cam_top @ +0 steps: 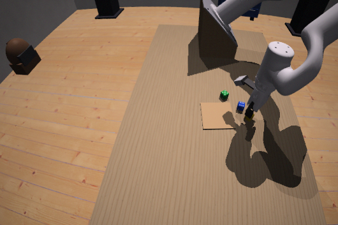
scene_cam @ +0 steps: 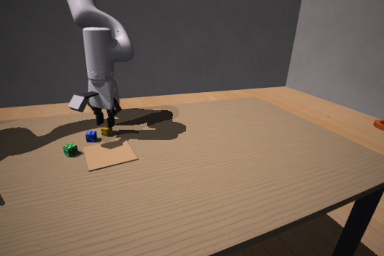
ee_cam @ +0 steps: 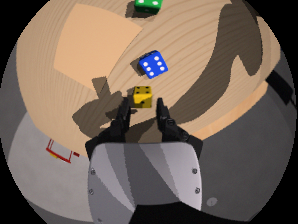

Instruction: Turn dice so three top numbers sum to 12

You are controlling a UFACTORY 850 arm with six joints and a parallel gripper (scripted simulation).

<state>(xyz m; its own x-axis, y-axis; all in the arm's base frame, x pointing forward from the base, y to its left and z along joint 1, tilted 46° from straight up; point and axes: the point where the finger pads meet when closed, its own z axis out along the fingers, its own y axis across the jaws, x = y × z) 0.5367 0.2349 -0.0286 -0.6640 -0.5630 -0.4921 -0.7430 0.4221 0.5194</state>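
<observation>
A tan mat point(cam_top: 217, 115) lies flat on the table; it also shows in the exterior view point(scene_cam: 110, 154) and in the wrist view point(ee_cam: 87, 39). All three dice sit on the bare table beside the mat. The green die point(cam_top: 224, 95) point(scene_cam: 70, 149) point(ee_cam: 149, 0) is by the mat's far edge. The blue die point(cam_top: 241, 106) point(scene_cam: 91, 135) point(ee_cam: 153, 64) is just off the mat's corner. The yellow die point(cam_top: 248, 118) point(scene_cam: 106, 131) point(ee_cam: 141, 96) lies next to the blue one. My gripper point(cam_top: 249, 109) point(scene_cam: 105, 122) point(ee_cam: 143, 104) points straight down, open, with its fingertips just above the yellow die, one on each side.
A dark wedge-shaped panel point(cam_top: 213, 32) stands at the back of the table. An orange object point(scene_cam: 380, 124) lies on the floor beyond the table's right edge. A brown object point(cam_top: 20, 55) sits on the floor at the left.
</observation>
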